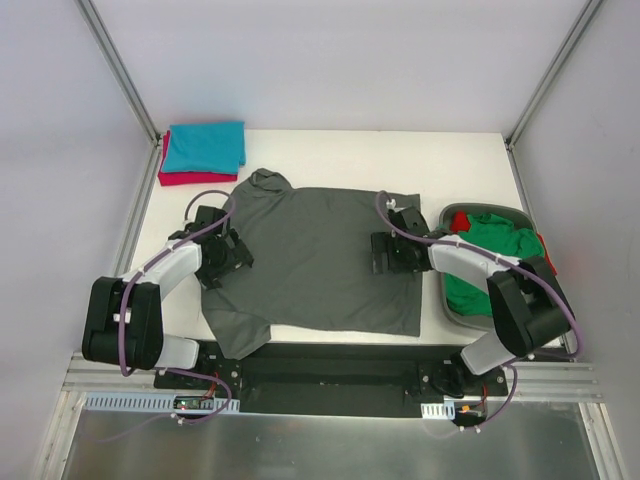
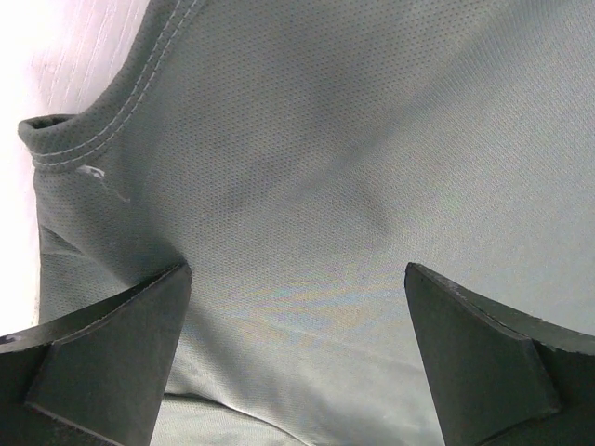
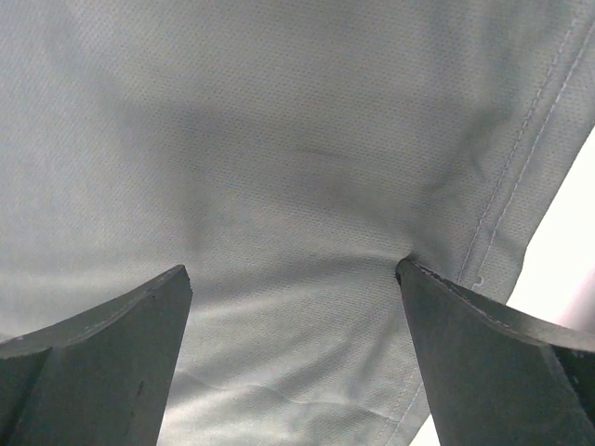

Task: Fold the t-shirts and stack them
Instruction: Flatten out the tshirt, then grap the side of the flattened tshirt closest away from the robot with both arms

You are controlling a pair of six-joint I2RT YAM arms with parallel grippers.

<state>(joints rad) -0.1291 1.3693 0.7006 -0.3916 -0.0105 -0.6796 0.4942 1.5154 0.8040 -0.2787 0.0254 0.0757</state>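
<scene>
A dark grey t-shirt lies spread flat across the middle of the white table. My left gripper rests on its left side, jaws open, both fingertips pressing down on the grey cloth near a stitched hem. My right gripper stands open on the shirt's right side, its fingertips touching the cloth close to the stitched edge. At the back left a folded teal t-shirt lies on top of a folded crimson-pink t-shirt. A green t-shirt and a red t-shirt are bunched in the tub.
A dark grey oval tub stands at the table's right edge, under my right arm. Metal frame posts rise at the back corners. The table's near edge meets the black mounting rail.
</scene>
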